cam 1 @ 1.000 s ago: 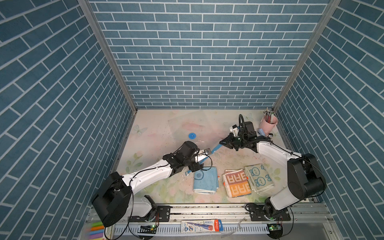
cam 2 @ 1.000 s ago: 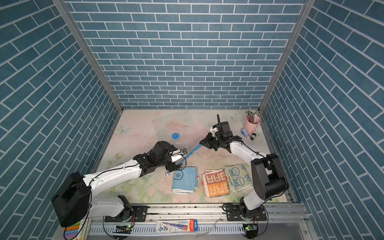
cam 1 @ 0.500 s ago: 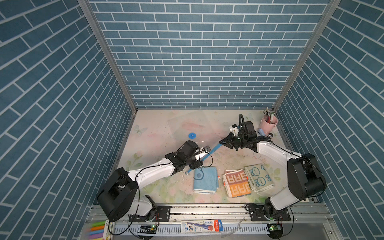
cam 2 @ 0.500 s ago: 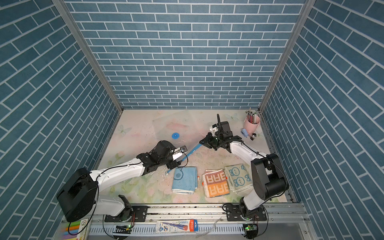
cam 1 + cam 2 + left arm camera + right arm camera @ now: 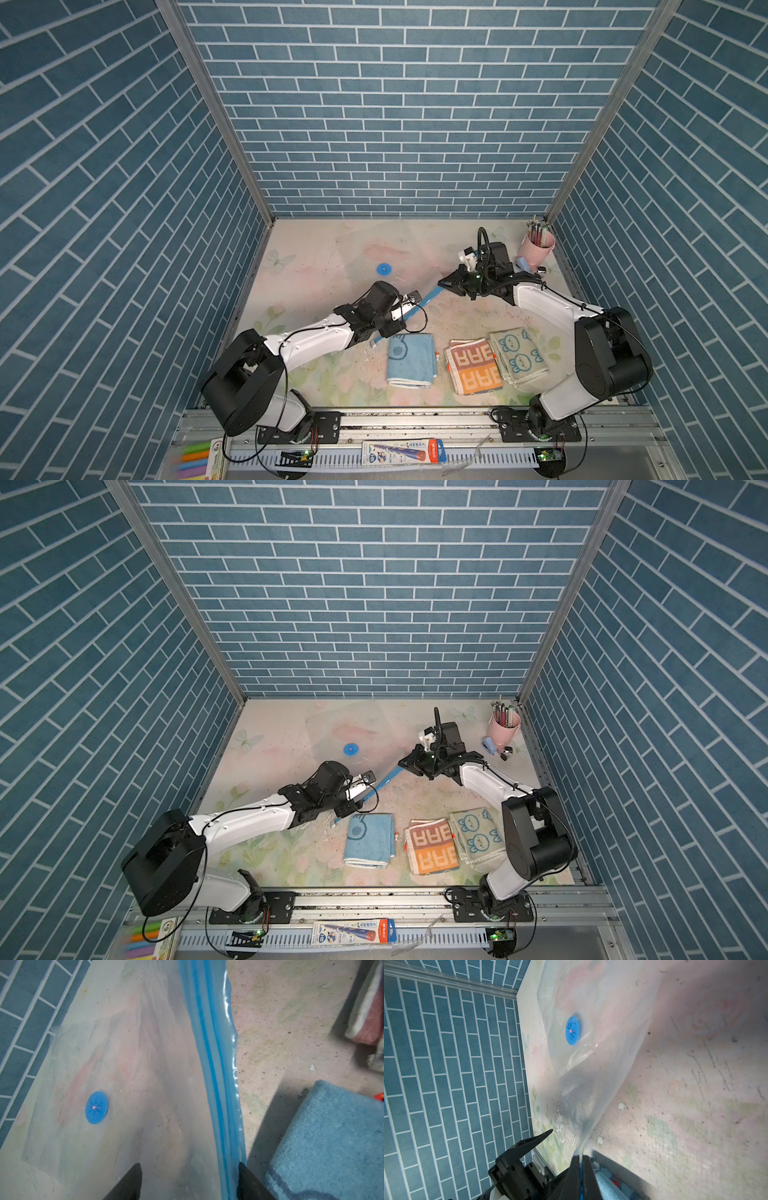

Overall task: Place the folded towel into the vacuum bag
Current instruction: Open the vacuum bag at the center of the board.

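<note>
The right tool (image 5: pixel 580 1158) pinched the bag's (image 5: pixel 145 1053) raised strip (image 5: pixel 214 1043); the left tool (image 5: pixel 188 1167) straddled it, spread. The blue towel (image 5: pixel 411 359) lay on the surface (image 5: pixel 280 1022) just beside. A shallow left bite could slip and shut the mouth.

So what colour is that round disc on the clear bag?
The disc is blue with a tiny pinkish centre, clearest in the left wrist view.

Lab robot cell is indicated, not a lived-in room. Space is boxed in by printed blue-brick panels (image 5: pixel 395 124) held in aluminium posts (image 5: pixel 216 112). Arm bases (image 5: pixel 286 413) are bolted to an aluminium rail (image 5: pixel 415 420); wiring is routed through a slotted cable duct (image 5: pixel 332 458).
</note>
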### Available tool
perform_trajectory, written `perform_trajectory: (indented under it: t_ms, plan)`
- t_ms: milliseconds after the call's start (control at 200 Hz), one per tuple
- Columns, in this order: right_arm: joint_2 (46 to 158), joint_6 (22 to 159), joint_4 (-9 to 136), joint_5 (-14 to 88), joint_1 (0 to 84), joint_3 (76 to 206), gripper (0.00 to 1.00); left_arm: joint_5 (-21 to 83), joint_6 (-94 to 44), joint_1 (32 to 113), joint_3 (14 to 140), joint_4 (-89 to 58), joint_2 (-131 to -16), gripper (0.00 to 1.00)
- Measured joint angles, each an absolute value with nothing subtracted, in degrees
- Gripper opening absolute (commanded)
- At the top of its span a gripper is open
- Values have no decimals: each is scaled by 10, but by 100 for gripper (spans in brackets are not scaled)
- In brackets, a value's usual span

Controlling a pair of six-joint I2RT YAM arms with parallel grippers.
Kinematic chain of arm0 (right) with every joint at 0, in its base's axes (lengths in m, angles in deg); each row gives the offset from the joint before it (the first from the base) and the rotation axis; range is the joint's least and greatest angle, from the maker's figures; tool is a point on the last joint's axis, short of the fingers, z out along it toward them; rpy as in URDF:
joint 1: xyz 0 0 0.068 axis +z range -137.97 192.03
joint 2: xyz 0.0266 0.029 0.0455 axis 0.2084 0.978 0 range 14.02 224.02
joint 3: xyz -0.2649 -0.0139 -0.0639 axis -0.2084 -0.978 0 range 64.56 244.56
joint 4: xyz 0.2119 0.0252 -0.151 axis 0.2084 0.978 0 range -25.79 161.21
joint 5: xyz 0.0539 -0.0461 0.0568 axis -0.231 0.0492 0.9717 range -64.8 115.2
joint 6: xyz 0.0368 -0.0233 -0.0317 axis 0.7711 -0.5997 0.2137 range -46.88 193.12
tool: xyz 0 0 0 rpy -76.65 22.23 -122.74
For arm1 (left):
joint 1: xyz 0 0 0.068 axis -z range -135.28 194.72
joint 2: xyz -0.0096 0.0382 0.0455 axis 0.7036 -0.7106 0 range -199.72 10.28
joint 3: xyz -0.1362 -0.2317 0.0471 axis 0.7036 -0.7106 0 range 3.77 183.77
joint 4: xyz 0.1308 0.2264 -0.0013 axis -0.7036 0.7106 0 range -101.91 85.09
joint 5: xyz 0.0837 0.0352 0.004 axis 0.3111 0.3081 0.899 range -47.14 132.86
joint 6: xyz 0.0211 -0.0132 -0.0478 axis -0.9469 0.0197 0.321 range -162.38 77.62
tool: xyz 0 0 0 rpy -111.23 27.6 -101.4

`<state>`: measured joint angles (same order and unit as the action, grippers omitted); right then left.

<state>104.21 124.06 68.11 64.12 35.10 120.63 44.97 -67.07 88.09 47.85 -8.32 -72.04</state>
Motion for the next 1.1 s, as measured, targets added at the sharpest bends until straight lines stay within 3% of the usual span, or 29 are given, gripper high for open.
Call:
perform_trajectory:
  t_ms: [405, 1095]
  plan:
    - [1041, 1241, 666, 656, 351, 1206, 0, 511, -622, 881, 482, -80, -721, 59]
    - [1014, 1235, 668, 647, 335, 1213, 0, 568, -574, 853, 508, 52, -681, 55]
